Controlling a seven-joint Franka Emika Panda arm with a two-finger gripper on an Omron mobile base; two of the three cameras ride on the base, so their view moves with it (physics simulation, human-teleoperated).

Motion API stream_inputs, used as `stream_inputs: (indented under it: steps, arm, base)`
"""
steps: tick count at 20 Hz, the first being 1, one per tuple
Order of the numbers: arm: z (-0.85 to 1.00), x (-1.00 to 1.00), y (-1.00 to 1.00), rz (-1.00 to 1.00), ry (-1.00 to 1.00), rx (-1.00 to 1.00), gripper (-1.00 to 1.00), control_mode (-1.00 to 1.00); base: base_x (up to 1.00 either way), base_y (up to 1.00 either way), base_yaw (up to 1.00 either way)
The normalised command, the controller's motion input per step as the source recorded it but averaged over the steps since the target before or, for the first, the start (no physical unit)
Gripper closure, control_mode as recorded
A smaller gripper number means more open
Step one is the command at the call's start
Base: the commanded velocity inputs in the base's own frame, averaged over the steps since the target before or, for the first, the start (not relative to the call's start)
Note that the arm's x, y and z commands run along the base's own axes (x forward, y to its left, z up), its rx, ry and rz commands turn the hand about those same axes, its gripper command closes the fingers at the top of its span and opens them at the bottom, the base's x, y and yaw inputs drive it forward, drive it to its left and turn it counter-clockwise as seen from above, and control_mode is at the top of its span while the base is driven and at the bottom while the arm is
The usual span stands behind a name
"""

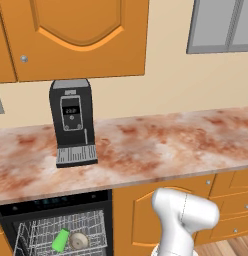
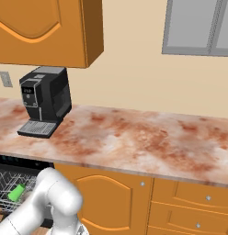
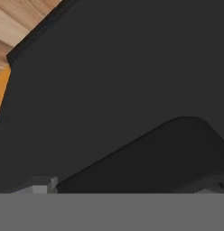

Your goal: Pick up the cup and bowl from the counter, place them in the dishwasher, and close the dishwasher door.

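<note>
The dishwasher (image 1: 56, 204) stands open below the counter (image 1: 146, 150), its grey wire rack (image 1: 41, 235) showing. The green cup (image 1: 60, 240) lies tilted in the rack, with the beige bowl (image 1: 78, 241) touching it on the right. The cup (image 2: 16, 192) also shows in the rack (image 2: 3, 181) in the right base view. The white arm (image 1: 183, 220) reaches down out of the picture. In the hand view my gripper (image 3: 123, 188) is very close to the black dishwasher door (image 3: 114, 76), beside its dark handle recess (image 3: 177, 153). The fingertips (image 3: 40, 187) sit far apart, holding nothing.
A black coffee machine (image 1: 72, 122) stands on the counter's left part. Orange cabinet doors (image 1: 146, 220) and drawers (image 2: 198, 202) run to the right of the dishwasher. Wood floor (image 3: 16, 22) shows beyond the door's edge. An orange wall cabinet (image 1: 76, 35) hangs above.
</note>
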Motion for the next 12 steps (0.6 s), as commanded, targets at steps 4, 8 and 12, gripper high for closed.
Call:
stream_inputs:
  steps: [4, 8, 12]
  arm:
    - [-0.86, 0.68, -0.35, 0.05, -0.28, -0.50, -1.00, -1.00]
    - [-0.81, 0.63, -0.31, 0.04, -0.27, -0.47, -1.00, -1.00]
    - [-0.80, 0.69, -0.44, 0.04, -0.25, -0.47, -1.00, -1.00]
  base:
    - [0.00, 0.00, 0.00]
    - [0.00, 0.00, 0.00]
    - [0.00, 0.00, 0.00]
